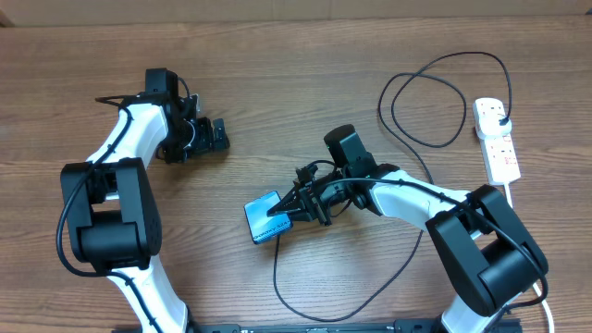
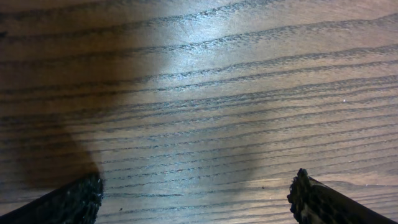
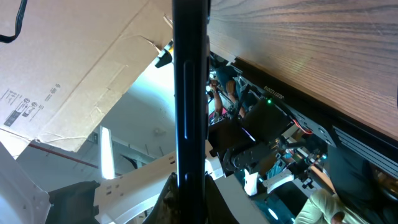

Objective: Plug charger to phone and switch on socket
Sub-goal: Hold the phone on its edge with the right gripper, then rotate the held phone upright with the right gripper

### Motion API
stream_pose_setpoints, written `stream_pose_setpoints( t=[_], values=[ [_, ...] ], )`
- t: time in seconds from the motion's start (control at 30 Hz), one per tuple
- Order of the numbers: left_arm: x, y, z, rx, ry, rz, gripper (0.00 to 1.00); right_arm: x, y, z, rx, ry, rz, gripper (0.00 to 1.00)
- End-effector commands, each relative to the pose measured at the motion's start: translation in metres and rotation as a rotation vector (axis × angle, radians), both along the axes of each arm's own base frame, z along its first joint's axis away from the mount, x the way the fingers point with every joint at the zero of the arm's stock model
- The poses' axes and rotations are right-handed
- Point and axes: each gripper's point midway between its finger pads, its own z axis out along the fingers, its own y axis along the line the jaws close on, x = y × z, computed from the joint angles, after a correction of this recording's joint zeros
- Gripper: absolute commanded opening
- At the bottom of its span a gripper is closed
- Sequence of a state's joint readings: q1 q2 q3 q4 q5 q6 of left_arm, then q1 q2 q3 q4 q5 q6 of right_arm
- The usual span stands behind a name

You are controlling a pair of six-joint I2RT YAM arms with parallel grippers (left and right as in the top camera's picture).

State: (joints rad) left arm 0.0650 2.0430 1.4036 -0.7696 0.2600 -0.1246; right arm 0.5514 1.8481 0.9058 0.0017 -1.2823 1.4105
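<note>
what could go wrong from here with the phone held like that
The right end effector pinches the phone by one end, tilted up; it could slip or twist.
The charger cable loops beside and under the right arm, so arm moves might snag it and tug the socket.
The left end effector is open, empty and away from the cable, so nothing steadies the connector.

Brown wood-grain table, tan cardboard beyond its edge, soft glare on the grain.

White arms, black joints; black claws.
</note>
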Motion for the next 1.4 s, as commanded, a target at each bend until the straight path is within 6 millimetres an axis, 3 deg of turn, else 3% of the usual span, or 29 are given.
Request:
stream_pose_setpoints(
  t=[0.0,0.43,0.63,0.93,1.13,1.37],
  values=[
    [-0.002,0.005,-0.003,0.030,0.011,0.008,1.00,-0.005,-0.002,0.007,0.039,0.021,0.033,0.04],
    [-0.002,0.005,-0.003,0.030,0.011,0.008,1.00,-0.019,-0.024,-0.015,-0.086,0.162,0.009,0.04],
    [-0.002,0.005,-0.003,0.030,0.011,0.008,1.00,-0.025,-0.034,-0.001,-0.119,0.181,-0.008,0.04],
    [-0.002,0.005,-0.003,0.030,0.011,0.008,1.00,-0.035,-0.046,0.042,-0.146,0.078,-0.051,0.04],
    [-0.002,0.005,-0.003,0.030,0.011,0.008,1.00,-0.053,-0.056,0.042,-0.221,0.182,-0.050,0.04],
    [-0.002,0.005,-0.003,0.030,0.011,0.008,1.00,-0.053,-0.058,0.037,-0.248,0.185,-0.060,0.04]
  ],
)
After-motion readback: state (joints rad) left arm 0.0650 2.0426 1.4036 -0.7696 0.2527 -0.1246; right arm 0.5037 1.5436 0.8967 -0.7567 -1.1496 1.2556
